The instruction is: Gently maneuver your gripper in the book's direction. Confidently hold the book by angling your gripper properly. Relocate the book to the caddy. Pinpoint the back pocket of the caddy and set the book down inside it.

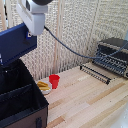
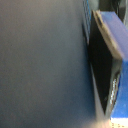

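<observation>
My hand [image 1: 31, 25], the white blocky end of my arm, hangs high at the exterior view's left, and the thin dark navy-blue rectangular book [image 1: 16, 44] rides up there with it, its upper edge meeting my white block. My fingers are hidden behind that block and the book, so I cannot see how far apart they stand; the book is off the table and touching nothing else, so I take it to be clamped between them. In the wrist view the book's blue cover [image 2: 42, 65] fills nearly everything, with one dark, blue-tipped finger [image 2: 107, 70] lying along its edge.

The book is tilted, its right end higher, and floats above the large black fabric box-shaped caddy [image 1: 22, 112], which stands on the light wooden plank table [image 1: 85, 100] at the exterior view's lower left. Fabric dividers show inside the caddy. The book is clear of its rim and in no compartment.

Just beside the caddy sits a small red cup [image 1: 54, 81] with something yellow [image 1: 43, 85] next to it. Well apart, at the exterior view's right, stands a black toaster oven [image 1: 114, 55], and a dark cable [image 1: 70, 49] runs from my arm toward it.
</observation>
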Tool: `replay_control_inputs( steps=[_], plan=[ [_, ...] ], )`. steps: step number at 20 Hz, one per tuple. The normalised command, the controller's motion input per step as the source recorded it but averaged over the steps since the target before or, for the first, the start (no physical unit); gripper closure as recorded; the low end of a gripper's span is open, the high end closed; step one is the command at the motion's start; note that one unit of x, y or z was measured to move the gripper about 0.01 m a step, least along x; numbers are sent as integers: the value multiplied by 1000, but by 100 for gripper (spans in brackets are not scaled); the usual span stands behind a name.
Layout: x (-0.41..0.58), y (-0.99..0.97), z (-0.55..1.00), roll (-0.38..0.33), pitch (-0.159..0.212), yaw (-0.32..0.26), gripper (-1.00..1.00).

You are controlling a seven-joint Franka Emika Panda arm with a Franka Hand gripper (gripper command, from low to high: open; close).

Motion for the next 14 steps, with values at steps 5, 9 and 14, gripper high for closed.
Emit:
replay_control_inputs(
  steps=[5,9,14],
  plan=[
    [558,645,23,0,92,-50,100],
    [500,641,34,0,87,-62,100],
    [145,860,393,-14,3,-80,100]
  ],
)
